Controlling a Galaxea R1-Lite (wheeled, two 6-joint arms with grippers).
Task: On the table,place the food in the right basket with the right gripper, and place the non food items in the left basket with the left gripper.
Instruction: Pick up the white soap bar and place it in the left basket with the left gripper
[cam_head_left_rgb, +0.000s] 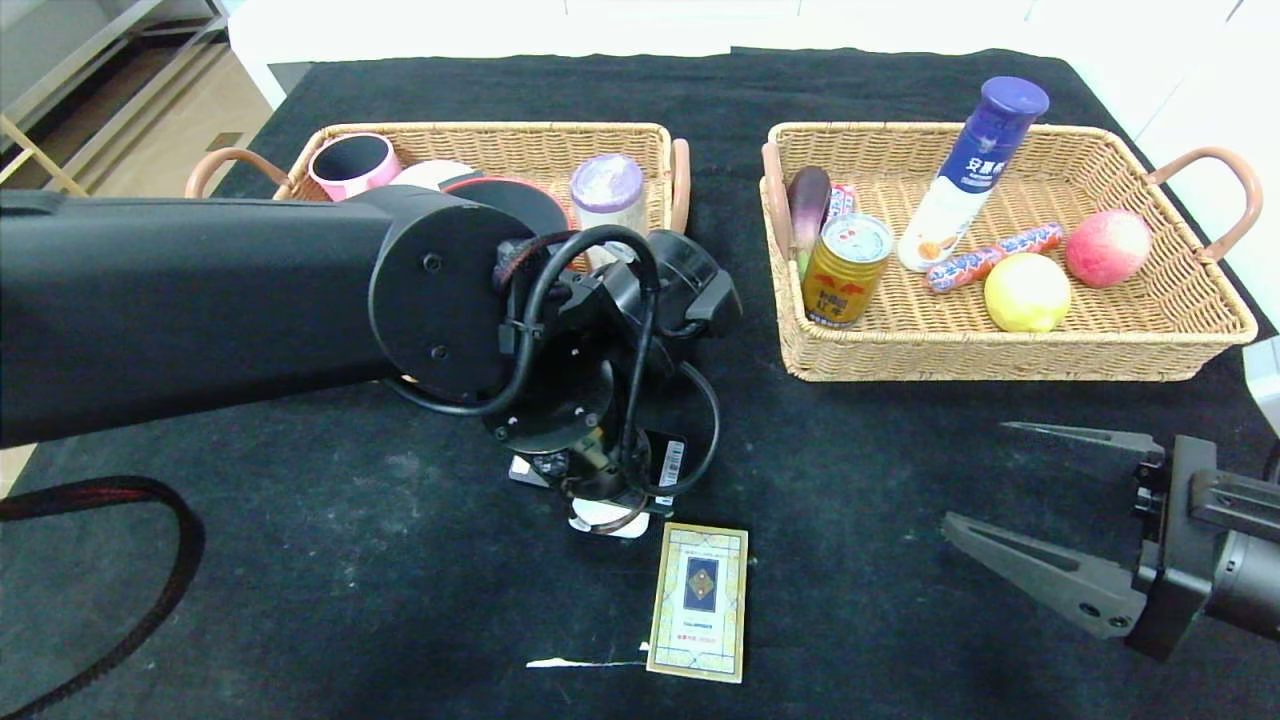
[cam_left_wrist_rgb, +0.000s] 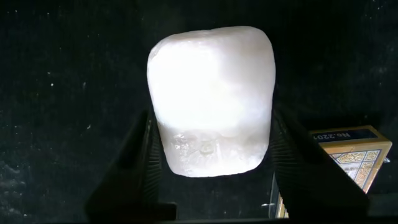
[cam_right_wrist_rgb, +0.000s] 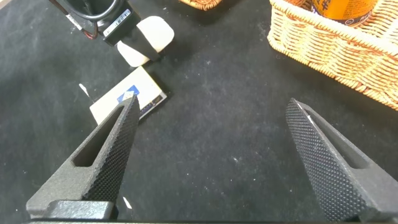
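My left gripper (cam_head_left_rgb: 605, 515) points down at the middle of the table (cam_head_left_rgb: 350, 560). In the left wrist view its fingers press both sides of the white block (cam_left_wrist_rgb: 211, 99), which rests on the cloth. The cream card box (cam_head_left_rgb: 698, 600) lies flat just in front of it. The red pot (cam_head_left_rgb: 480, 183) sits in the left basket (cam_head_left_rgb: 500, 135), mostly hidden by my left arm. The lemon (cam_head_left_rgb: 1027, 292), gold can (cam_head_left_rgb: 845, 268) and white-and-blue bottle (cam_head_left_rgb: 965, 175) are in the right basket (cam_head_left_rgb: 1000, 350). My right gripper (cam_head_left_rgb: 975, 475) hovers open over bare cloth near that basket.
A pink cup (cam_head_left_rgb: 352, 165) and a lavender-lidded jar (cam_head_left_rgb: 608, 190) stand in the left basket. The right basket also holds an apple (cam_head_left_rgb: 1108, 247), an eggplant (cam_head_left_rgb: 808, 205) and a wrapped sausage (cam_head_left_rgb: 990, 258). A white scrap (cam_head_left_rgb: 585, 662) lies beside the card box.
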